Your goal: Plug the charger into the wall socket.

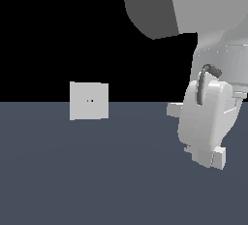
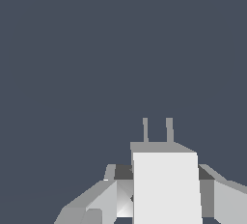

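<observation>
I've got the charger point(image 2: 166, 184) pinched in my gripper point(image 2: 164, 189): in the wrist view the pale block sits between my fingers point(image 2: 219, 199), one each side, touching its flanks, and its two thin prongs stick out ahead over bare dark floor. So the grasp is done, and by my read the step in hand is the carry/align toward the wall socket point(image 1: 89, 101).

In the exterior view the socket stands upright at mid-left of the frame, on the line where the floor point(image 1: 97, 170) meets the black background, w/ two tiny dark holes at its centre. My hand is at the right of that frame, lower-right of centre, well apart from the plate. The charger itself is in view there below the hand, at the fingertips; a small pale stub shows at the hand's left edge, but it isn't part of the charger.

The wrist view shows no socket at all, only floor, so I judge the prongs aren't aimed at the plate yet.

Next move, as I see it: swing the hand toward the frame's left, bring the prongs level w/ the two holes and square to the plate face, then push straight in. Holes are tiny, so alignment needs to be tight; any tilt and the prongs could hit the plate instead. Grip must hold firm so the block doesn't slip back on contact.
</observation>
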Tool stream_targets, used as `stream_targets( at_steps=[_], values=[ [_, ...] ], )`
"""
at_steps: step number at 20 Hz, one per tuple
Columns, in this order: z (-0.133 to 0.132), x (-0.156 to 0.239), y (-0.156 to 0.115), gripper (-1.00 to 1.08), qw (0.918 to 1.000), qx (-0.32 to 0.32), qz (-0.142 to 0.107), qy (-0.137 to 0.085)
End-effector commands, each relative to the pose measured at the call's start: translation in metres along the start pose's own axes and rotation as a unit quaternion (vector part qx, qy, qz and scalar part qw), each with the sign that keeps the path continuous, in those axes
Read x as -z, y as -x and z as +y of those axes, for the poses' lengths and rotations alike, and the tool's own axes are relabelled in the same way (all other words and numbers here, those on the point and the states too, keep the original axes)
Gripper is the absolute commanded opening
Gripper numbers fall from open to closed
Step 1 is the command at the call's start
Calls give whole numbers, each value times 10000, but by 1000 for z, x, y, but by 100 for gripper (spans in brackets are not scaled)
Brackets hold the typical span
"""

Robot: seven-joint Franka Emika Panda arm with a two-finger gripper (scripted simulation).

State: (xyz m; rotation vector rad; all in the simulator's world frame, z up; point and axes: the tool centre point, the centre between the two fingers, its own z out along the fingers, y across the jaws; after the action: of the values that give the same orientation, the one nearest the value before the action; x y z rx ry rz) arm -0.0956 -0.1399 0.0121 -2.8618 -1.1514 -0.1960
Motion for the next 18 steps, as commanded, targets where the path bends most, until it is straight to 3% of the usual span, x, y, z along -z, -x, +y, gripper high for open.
stream_targets(
  at_steps=[1, 9, 18],
  values=[
    [-1, 0, -1, -100, 10000, -12, 1, 2],
    [-15, 6, -17, -100, 9997, -234, 4, 32],
    [-45, 19, -54, -100, 9972, -746, 12, 102]
  ],
)
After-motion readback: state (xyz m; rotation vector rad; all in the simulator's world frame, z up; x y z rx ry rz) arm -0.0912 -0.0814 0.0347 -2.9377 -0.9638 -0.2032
